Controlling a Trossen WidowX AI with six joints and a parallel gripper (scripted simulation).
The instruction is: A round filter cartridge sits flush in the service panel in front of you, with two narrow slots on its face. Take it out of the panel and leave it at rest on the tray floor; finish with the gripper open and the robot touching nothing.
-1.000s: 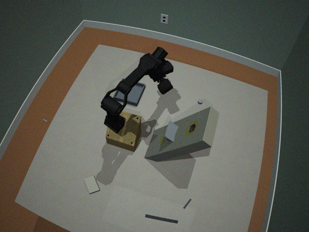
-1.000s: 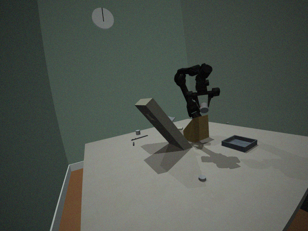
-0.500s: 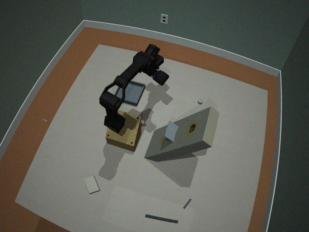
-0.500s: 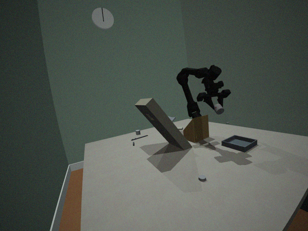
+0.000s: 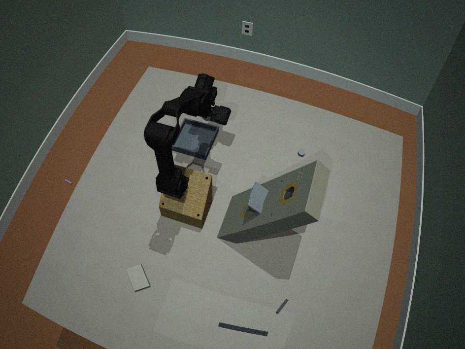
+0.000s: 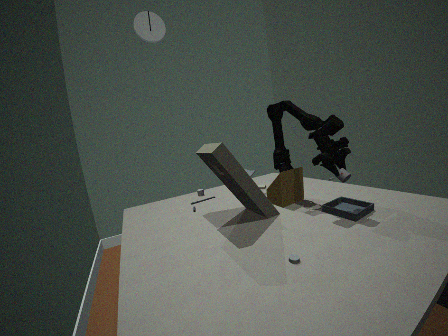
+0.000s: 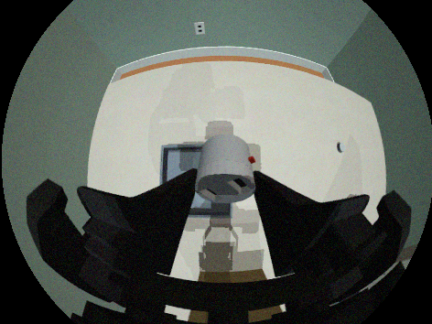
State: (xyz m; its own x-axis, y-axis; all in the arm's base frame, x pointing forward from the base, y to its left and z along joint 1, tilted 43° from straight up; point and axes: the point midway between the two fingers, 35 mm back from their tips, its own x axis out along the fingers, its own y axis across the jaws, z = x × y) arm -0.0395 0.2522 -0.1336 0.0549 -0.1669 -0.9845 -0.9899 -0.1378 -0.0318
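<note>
The grey round cartridge [image 6: 344, 174] [image 7: 224, 157] is out of the panel, with two dark slots and a small red mark showing in the wrist view. My gripper [image 6: 339, 172] [image 7: 225, 175] is shut on it, one finger on each side, and holds it in the air above the tray area. The fingertips are hidden in the top view. The dark blue tray [image 5: 189, 153] [image 6: 339, 214] [image 7: 210, 213] lies lower down, partly behind the cartridge in the wrist view. The tilted grey service panel [image 5: 300, 202] [image 6: 246, 177] has an open round hole [image 5: 289, 192] with a yellow ring.
A pale angled plate [image 5: 257, 198] stands out from the panel. The wooden base block [image 5: 195, 191] [image 6: 287, 188] sits between tray and panel. A small grey disc [image 5: 301, 152] [image 6: 294, 258] [image 7: 341, 146], a cream slab [image 5: 138, 277] and a dark bar [image 5: 243, 329] lie on the table.
</note>
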